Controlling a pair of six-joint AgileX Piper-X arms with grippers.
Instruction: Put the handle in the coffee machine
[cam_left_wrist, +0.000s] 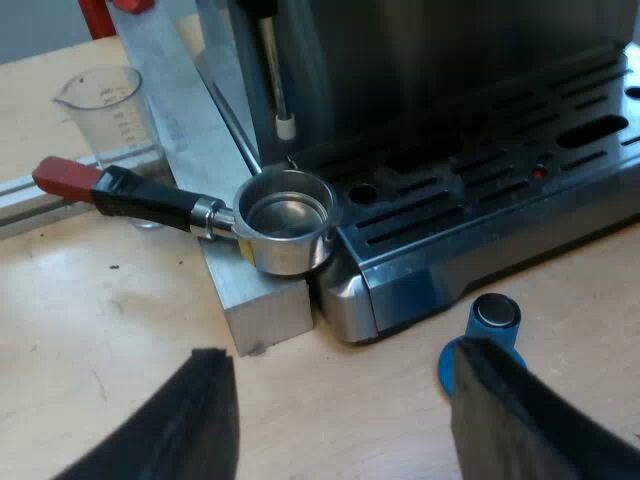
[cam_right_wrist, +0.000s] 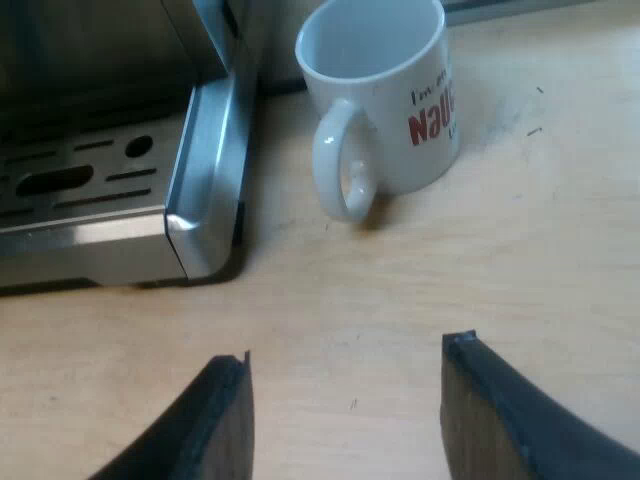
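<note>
The metal holder (cam_left_wrist: 288, 220) rests loose on a metal block (cam_left_wrist: 268, 312) beside the espresso machine (cam_left_wrist: 480, 190), its basket up. Its dark handle (cam_left_wrist: 150, 197) ends in red (cam_left_wrist: 66, 177) and points away from the machine toward the measuring glass (cam_left_wrist: 108, 108). My left gripper (cam_left_wrist: 340, 400) is open over the wooden table, short of the block, with nothing between its fingers. My right gripper (cam_right_wrist: 345, 400) is open above bare wood near the machine's drip tray corner (cam_right_wrist: 205, 225) and holds nothing.
A blue tamper (cam_left_wrist: 490, 335) stands by the machine's corner, close to one left finger (cam_left_wrist: 530, 420). A white mug (cam_right_wrist: 385, 95) with red lettering sits beside the machine. The steam wand (cam_left_wrist: 278, 80) hangs over the holder. A metal rail (cam_left_wrist: 40, 190) lies behind the handle.
</note>
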